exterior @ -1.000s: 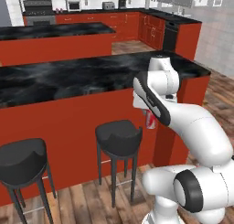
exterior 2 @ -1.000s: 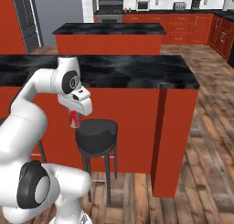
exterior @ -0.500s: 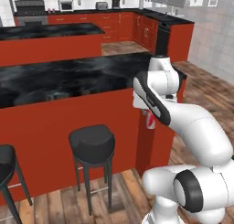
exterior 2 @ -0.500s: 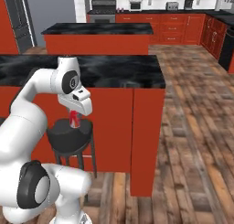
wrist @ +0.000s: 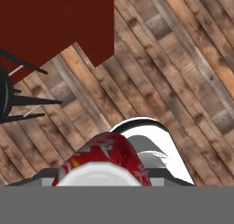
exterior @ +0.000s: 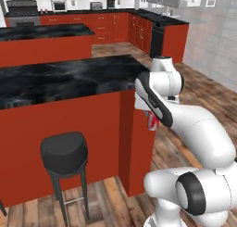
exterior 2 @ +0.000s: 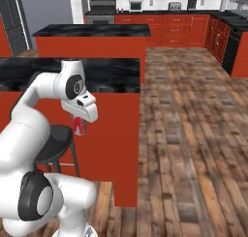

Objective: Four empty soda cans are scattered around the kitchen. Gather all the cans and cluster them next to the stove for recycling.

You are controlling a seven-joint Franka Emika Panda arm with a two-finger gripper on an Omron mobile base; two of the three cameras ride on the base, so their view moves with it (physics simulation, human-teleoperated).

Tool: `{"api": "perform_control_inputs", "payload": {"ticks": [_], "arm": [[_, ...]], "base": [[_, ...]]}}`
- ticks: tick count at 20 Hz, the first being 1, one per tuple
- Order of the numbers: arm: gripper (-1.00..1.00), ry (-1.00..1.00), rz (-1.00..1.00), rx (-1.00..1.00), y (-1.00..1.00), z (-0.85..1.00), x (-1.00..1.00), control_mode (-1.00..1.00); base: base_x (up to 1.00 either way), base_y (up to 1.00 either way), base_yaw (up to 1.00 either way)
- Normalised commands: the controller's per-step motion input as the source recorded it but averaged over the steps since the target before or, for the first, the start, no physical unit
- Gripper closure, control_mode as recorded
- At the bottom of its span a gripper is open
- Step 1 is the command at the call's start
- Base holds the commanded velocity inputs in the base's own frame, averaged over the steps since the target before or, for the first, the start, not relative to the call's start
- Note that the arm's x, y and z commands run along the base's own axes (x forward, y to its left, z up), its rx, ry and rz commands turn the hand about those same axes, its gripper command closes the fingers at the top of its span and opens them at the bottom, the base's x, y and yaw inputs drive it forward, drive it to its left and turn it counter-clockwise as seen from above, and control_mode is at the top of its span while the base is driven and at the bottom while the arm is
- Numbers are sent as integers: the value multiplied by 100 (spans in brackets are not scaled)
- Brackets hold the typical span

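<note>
Left of the fingers (exterior: 153, 123), low down, a black round-seat stool (exterior: 65, 152) stands on the wood floor (exterior 2: 193, 149) against the red side of the near island. Its black marbled counter (exterior: 65, 78) runs above fingertip height. Between the fingers: one soda can (exterior: 152, 122), clamped, carried in the air just off the island's corner. Can long axis looks roughly vertical in both base views; which end is up cannot be told there. Body red with white markings; right base view shows it under the white hand, red with a pale end (exterior 2: 79, 127). Hand view: can (wrist: 103, 166) sits closest to the camera, silvery-white end cap facing the lens, floor planks beyond. Far behind the fingers, the stove (exterior 2: 102, 11) stands at the back wall.
</note>
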Motion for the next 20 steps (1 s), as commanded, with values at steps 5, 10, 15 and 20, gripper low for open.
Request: {"api": "perform_control_inputs", "payload": {"ticks": [5,10,15,20], "arm": [[100,0,0,0,0,0,0,100],[100,0,0,0,0,0,0,100],[100,0,0,0,0,0,0,100],[100,0,0,0,0,0,0,100]], "base": [[0,-68,0],[0,-68,0],[0,-68,0],[1,-68,0]]}}
